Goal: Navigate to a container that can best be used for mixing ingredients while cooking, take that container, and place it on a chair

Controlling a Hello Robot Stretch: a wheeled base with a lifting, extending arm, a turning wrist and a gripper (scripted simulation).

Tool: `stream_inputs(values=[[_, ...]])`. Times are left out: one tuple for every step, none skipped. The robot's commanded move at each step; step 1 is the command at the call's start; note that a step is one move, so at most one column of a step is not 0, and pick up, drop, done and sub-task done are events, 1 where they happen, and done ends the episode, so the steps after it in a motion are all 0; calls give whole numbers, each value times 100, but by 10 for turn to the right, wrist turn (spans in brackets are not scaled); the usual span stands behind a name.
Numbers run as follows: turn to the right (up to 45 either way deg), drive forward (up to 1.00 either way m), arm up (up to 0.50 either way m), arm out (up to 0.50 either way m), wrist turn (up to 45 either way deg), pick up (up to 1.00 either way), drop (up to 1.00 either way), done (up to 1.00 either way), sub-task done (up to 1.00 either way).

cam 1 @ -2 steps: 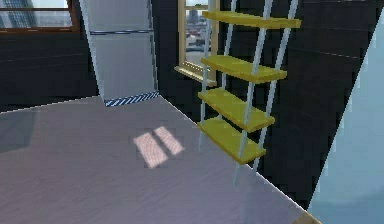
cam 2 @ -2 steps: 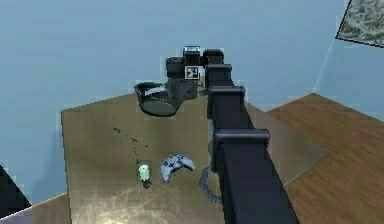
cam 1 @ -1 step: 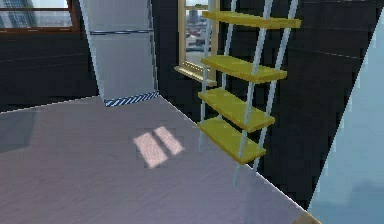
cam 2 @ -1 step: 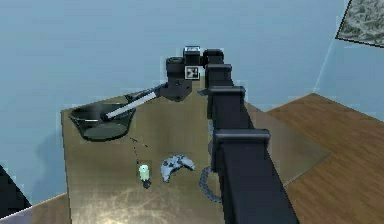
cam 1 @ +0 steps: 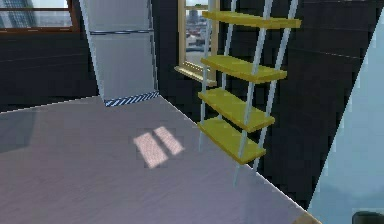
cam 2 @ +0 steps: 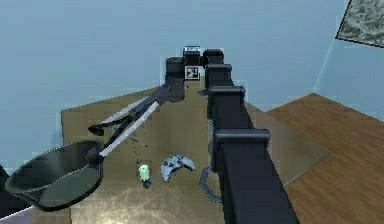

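Dark arm [cam 2: 240,150], bowl [cam 2: 50,178] alongside; yellow shelves [cam 1: 238,108] ahead

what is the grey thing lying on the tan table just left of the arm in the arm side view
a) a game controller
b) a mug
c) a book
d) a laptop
a: the game controller has a flat grey body with two handles, and it lies on the table.

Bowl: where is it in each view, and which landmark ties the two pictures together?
Arm side view: dark bowl at lower left, by the gripper, at the edge of the tan table.
Forward view: fridge and yellow shelves ahead.
Shared: pale blue wall at the forward view's right edge, likely the one behind the table.
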Motion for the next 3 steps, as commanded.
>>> stream_inputs(values=[[0,0,0,0,-180,0,0,0,0],[0,0,0,-32,0,0,0,0,0],[-450,0,0,0,0,0,0,0,0]])
